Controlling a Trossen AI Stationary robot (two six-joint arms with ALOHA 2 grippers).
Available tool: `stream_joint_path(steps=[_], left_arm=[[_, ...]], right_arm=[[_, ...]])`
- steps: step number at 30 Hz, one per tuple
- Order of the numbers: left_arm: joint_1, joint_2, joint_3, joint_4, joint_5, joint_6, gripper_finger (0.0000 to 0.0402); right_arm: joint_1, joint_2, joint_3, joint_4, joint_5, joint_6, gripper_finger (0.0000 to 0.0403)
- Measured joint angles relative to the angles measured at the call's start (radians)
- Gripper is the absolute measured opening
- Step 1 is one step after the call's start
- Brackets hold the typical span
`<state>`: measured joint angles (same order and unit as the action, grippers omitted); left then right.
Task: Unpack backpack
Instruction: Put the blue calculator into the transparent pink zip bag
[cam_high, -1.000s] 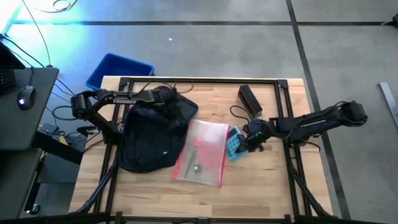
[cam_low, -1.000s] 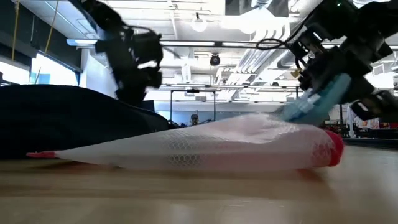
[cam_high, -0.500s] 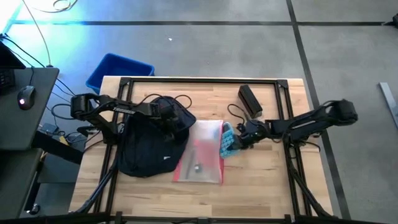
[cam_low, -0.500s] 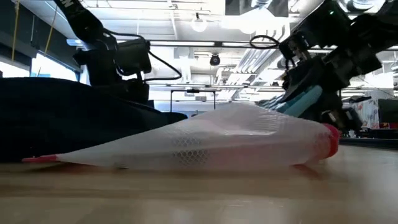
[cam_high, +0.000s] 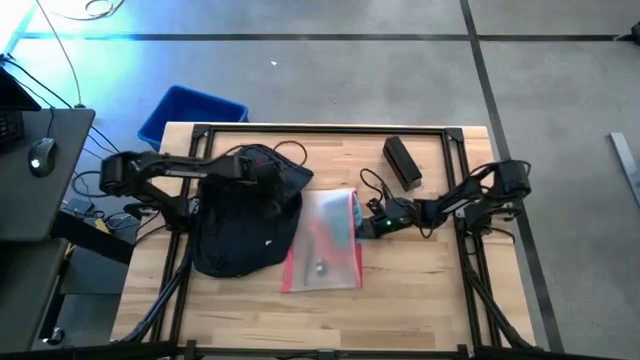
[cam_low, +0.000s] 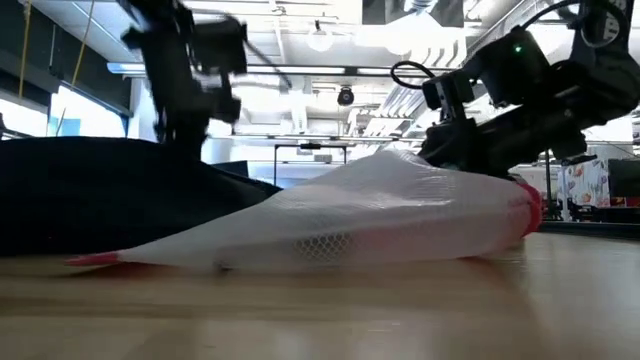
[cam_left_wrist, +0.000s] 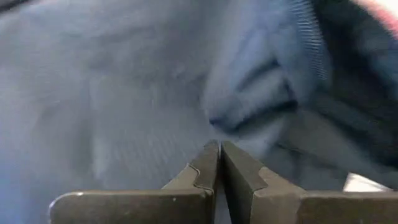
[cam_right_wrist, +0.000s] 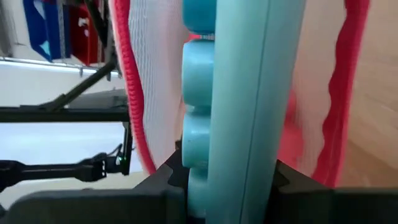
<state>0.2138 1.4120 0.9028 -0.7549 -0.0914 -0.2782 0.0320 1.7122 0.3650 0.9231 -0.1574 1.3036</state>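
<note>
The dark navy backpack (cam_high: 238, 222) lies flat on the left half of the wooden table (cam_high: 420, 290). My left gripper (cam_high: 262, 180) hangs shut just over its far end, and dark fabric fills the left wrist view (cam_left_wrist: 124, 93). A white mesh pouch (cam_high: 325, 242) with red edging lies to the backpack's right. My right gripper (cam_high: 368, 226) is at the pouch's right edge, shut on a flat teal object (cam_right_wrist: 236, 93) with rounded bumps on one face. The pouch's red edges (cam_right_wrist: 127, 93) show on either side of that object. My right gripper pinches the teal object's two broad faces (cam_right_wrist: 217, 168) between its two fingers, at the object's near end. The fingers come in nearly level from the table's right. The object lies roughly flat and points away from the gripper into the mesh pouch.
A small black box (cam_high: 402, 160) lies at the table's far right, with a cable (cam_high: 372, 185) beside it. A blue bin (cam_high: 190, 112) stands beyond the far left corner. A dark desk with a mouse (cam_high: 40, 155) borders the left side. Bare wood shows along the near edge.
My right gripper has sunk and gone toward the table's left with the teal object, sliding it into the pouch, which has humped up. My left gripper, still shut, has shifted over the backpack and risen.
</note>
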Motion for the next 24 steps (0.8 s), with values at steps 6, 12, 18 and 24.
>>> stream_joint_path(steps=[6, 12, 18, 24], left_arm=[[-0.068, -0.099, 0.049, -0.061, 0.005, -0.19, 0.0], [-0.195, -0.094, 0.042, 0.006, 0.002, -0.374, 0.0], [-0.28, 0.006, 0.042, 0.125, -0.019, -0.409, 0.0], [-0.325, 0.09, 0.042, 0.168, -0.024, -0.454, 0.0]], right_arm=[[0.026, 0.034, 0.065, -0.048, 0.044, 0.061, 0.0067], [0.05, 0.051, 0.157, -0.133, 0.044, 0.134, 0.0067], [0.019, 0.049, 0.278, -0.397, -0.007, 0.083, 0.0134], [-0.021, 0.048, 0.364, -0.56, -0.181, -0.138, 0.0209]])
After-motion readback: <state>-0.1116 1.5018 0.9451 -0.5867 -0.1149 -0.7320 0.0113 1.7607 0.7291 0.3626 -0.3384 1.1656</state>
